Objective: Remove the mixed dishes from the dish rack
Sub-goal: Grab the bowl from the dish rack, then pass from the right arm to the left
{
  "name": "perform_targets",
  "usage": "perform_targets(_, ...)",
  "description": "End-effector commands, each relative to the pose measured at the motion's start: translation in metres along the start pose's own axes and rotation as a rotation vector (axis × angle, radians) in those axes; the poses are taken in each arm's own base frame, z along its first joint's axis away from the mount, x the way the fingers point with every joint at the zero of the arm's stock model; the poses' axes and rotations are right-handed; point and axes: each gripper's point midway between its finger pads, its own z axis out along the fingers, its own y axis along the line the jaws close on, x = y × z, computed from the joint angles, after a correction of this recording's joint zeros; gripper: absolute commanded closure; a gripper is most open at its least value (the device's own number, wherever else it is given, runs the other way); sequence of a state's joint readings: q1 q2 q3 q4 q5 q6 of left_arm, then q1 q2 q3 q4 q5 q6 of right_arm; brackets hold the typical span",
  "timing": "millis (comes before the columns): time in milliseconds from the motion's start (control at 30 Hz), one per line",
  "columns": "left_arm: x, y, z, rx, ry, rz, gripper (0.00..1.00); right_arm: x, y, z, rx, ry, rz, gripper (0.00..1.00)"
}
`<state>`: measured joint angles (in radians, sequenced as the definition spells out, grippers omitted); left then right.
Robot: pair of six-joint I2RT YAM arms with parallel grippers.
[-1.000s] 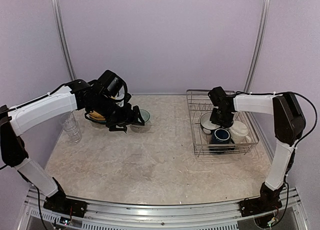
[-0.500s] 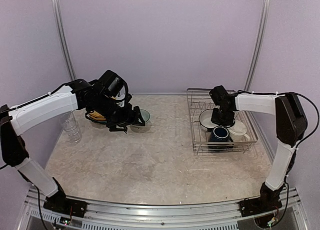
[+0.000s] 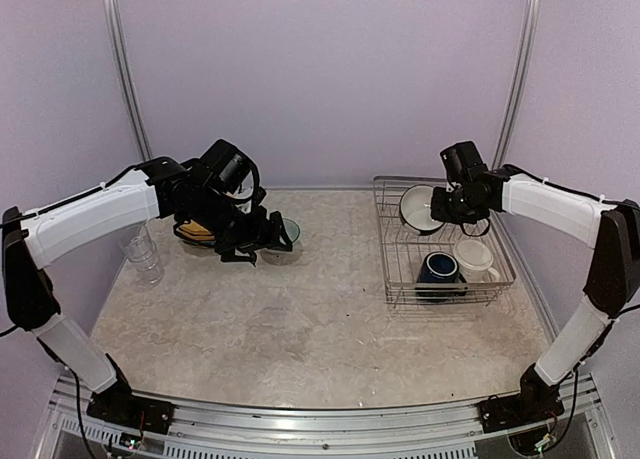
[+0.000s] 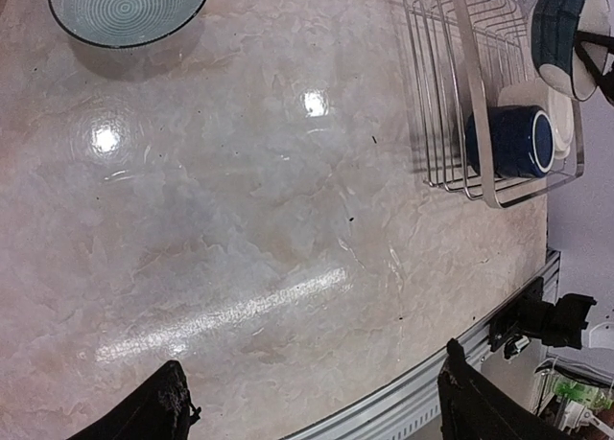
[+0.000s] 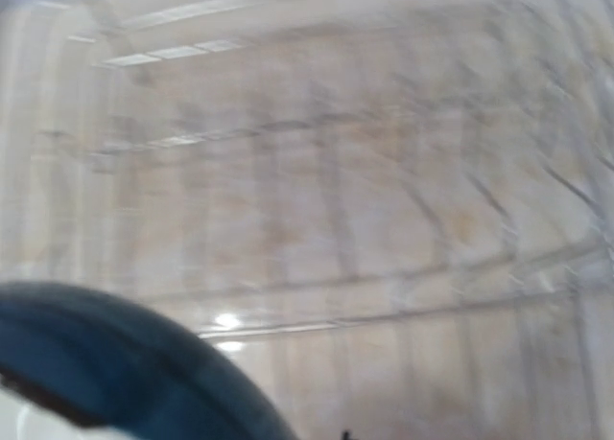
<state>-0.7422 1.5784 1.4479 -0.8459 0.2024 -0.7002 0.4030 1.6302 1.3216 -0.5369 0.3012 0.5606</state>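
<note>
The silver wire dish rack (image 3: 392,264) stands at the right of the table. Above its far end, my right gripper (image 3: 445,207) is shut on the rim of the dark teal bowl (image 3: 419,208), which hangs tilted with its white inside showing. In the blurred right wrist view the bowl (image 5: 125,373) fills the lower left corner. A navy mug (image 3: 440,269) and a cream mug (image 3: 476,259) lie in the rack. My left gripper (image 3: 262,247) hovers open and empty over the table, next to a ringed bowl (image 3: 289,227). In its wrist view the fingertips (image 4: 165,402) stand wide apart.
A yellow plate (image 3: 196,231) lies under the left arm. Clear glasses (image 3: 142,251) stand at the table's left edge. The left wrist view shows the ringed bowl (image 4: 129,9), the rack (image 4: 451,85), the navy mug (image 4: 513,141) and the metal rail (image 4: 422,387) along the near edge.
My right gripper closed on the teal bowl's rim and lifted it up and back out of the rack. The left arm has hardly moved.
</note>
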Motion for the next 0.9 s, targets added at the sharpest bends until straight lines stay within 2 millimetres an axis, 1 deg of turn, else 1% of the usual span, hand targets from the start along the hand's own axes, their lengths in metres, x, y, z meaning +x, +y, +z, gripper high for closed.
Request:
perform_targets(0,-0.004,-0.008,0.002,0.013,-0.005,0.002,0.15,-0.023,0.039,-0.033,-0.242,-0.103,-0.057,1.0)
perform_targets(100,-0.006,-0.008,0.002,0.012,-0.009,0.0,0.15,-0.019,0.056,-0.046,-0.302,-0.113,-0.094,1.0)
perform_targets(200,-0.008,-0.011,-0.001,0.021,-0.02,-0.003,0.15,-0.015,0.077,-0.056,-0.363,-0.111,-0.137,1.0)
perform_targets(367,-0.013,-0.015,-0.004,0.035,-0.044,-0.003,0.15,0.007,0.129,-0.065,-0.451,-0.078,-0.224,1.0)
perform_targets(533,-0.014,-0.02,-0.003,0.055,-0.042,-0.016,0.15,0.039,0.184,-0.068,-0.503,-0.024,-0.314,1.0)
perform_targets(667,-0.017,-0.02,-0.003,0.052,-0.058,-0.029,0.13,0.071,0.22,-0.06,-0.535,0.035,-0.37,1.0)
perform_targets(700,-0.017,-0.021,-0.003,0.055,-0.057,-0.032,0.13,0.078,0.23,-0.061,-0.548,0.053,-0.381,1.0)
perform_targets(767,-0.018,-0.021,-0.002,0.058,-0.063,-0.031,0.13,0.092,0.244,-0.057,-0.551,0.084,-0.405,1.0)
perform_targets(800,-0.018,-0.02,0.001,0.051,-0.067,-0.031,0.13,0.101,0.25,-0.052,-0.546,0.1,-0.421,1.0)
perform_targets(867,-0.019,-0.017,0.004,0.034,-0.069,-0.032,0.16,0.11,0.259,-0.049,-0.535,0.116,-0.443,1.0)
